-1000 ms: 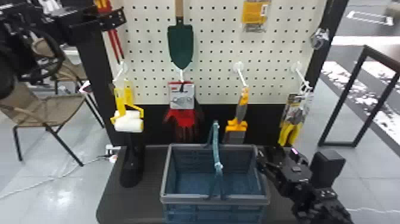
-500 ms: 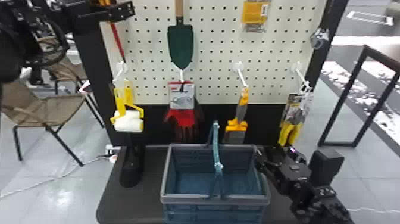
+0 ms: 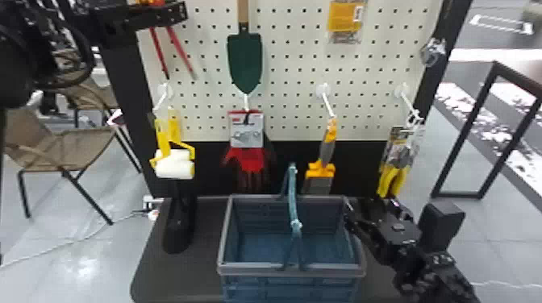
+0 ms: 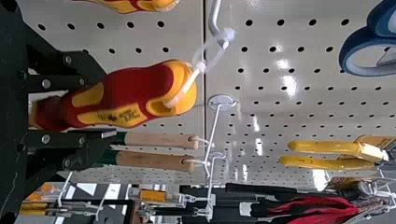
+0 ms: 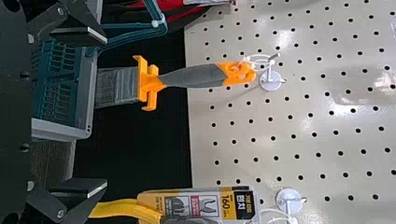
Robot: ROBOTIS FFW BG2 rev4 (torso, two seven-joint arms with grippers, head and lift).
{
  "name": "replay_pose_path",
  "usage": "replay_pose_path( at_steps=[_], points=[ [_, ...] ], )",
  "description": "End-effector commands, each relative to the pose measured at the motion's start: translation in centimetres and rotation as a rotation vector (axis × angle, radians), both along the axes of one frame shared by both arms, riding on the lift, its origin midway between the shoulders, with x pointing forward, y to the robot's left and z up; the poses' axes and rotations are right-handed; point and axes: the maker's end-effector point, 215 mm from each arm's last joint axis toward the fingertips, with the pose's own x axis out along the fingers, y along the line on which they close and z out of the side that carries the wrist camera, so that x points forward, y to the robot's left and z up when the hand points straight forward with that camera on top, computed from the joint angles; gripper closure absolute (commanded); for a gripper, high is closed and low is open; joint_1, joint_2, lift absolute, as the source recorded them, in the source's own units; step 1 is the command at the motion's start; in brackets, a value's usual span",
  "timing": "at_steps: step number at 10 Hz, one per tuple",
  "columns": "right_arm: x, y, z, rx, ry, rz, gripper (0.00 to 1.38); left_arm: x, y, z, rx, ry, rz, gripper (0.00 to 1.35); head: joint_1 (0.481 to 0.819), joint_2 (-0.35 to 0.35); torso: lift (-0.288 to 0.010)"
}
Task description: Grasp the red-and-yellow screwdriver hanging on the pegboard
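On the table's (image 3: 181, 278) front edge stands the blue basket (image 3: 290, 268), handle upright; at the pegboard (image 4: 303, 60), the left gripper's (image 4: 109, 105) parted fingers (image 4: 70, 70) straddle the screwdriver's (image 4: 130, 93) handle, contact unclear.

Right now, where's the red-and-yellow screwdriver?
In the head view, the screwdriver hangs at the top left of the pegboard, above the paint roller and left of the green trowel. Its handle sits between the fingers of the left gripper.
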Motion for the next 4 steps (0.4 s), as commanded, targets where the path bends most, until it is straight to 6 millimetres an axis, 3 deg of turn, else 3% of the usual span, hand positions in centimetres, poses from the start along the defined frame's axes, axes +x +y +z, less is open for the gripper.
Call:
replay_pose_path(
  at_steps=[1,4],
  points=[
    [-0.01,0.03,-0.1,0.001,0.002,0.001,0.22,0.13,0.39,-0.16,-0.005,0.005,0.008,1.21,0.549,0.0,-0.1],
    [-0.03,0.09,-0.09,0.003,0.002,0.004,0.22,0.13,0.27,-0.44,-0.015,0.007,0.002,1.21,0.549,0.0,-0.1]
  ],
)
